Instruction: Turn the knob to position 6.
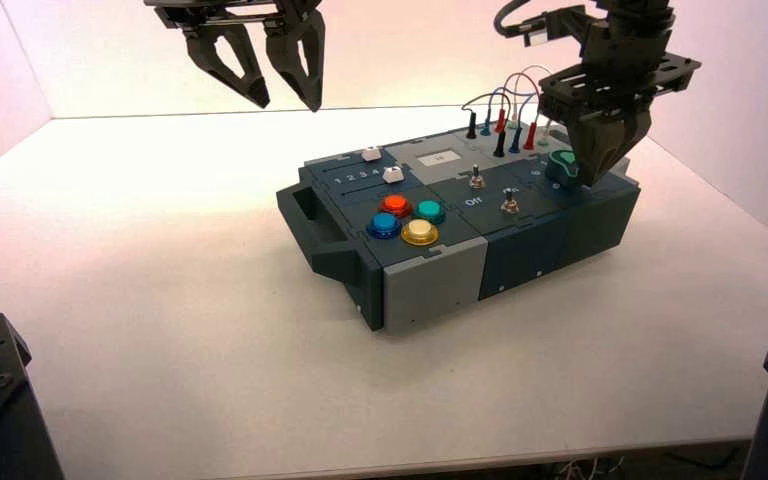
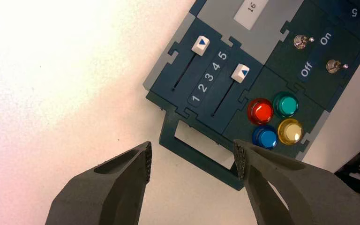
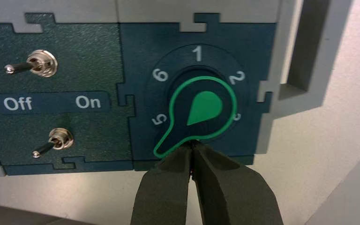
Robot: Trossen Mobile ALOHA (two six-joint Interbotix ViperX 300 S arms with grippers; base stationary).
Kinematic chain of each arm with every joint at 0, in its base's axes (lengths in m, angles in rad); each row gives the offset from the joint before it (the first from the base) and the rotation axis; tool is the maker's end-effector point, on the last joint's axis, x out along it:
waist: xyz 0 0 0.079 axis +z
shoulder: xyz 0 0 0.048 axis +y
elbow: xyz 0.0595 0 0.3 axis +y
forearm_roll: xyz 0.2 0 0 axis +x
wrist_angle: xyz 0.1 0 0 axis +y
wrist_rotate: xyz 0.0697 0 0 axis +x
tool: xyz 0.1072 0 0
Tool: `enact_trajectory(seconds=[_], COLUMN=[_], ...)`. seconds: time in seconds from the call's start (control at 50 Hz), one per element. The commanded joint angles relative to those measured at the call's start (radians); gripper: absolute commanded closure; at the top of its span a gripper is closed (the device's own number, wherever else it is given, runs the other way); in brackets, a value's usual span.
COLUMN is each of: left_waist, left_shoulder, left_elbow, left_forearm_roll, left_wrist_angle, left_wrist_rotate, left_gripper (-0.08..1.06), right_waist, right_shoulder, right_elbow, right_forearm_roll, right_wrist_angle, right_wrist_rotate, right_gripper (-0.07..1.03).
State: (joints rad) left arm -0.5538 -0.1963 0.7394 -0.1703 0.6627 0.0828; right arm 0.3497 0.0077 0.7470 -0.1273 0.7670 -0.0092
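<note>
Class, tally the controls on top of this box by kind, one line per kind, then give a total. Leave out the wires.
Push buttons: 4
Sliders: 2
Toggle switches: 2
Knob: 1
Total: 9

Box [image 1: 430,285] sits angled on white table [image 1: 160,330]. Two white slider caps [image 2: 200,45] [image 2: 240,73] flank a 1–5 scale, both near the 5 end. Red [image 2: 261,111], teal [image 2: 286,104], blue [image 2: 265,136] and yellow [image 2: 289,131] push buttons are clustered together. Two metal toggle switches [image 3: 40,63] [image 3: 58,139] flank Off/On lettering, levers toward Off. Label reads 16 [image 2: 251,9]. Wires [image 1: 505,100] plugged along far edge.
</note>
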Motion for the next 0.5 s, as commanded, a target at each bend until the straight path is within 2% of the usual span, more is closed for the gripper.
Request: enact_trajectory(seconds=[0.02, 0.5], left_waist=[-0.006, -0.006], left_shoulder=[-0.021, -0.021], left_elbow=[-0.029, -0.029], left_forearm_roll=[0.000, 0.000], left_wrist_angle=[-0.003, 0.000], left_wrist_rotate=[0.003, 0.003], left_gripper=[0.08, 0.08], right_waist=[0.018, 0.034], right_shoulder=[-0.008, -0.006], right_elbow=[-0.021, -0.023], right_forearm_roll=[0.006, 0.008], right_wrist_angle=[-0.003, -0.005], right_wrist_rotate=[-0.002, -0.005], right_gripper=[0.99, 0.99])
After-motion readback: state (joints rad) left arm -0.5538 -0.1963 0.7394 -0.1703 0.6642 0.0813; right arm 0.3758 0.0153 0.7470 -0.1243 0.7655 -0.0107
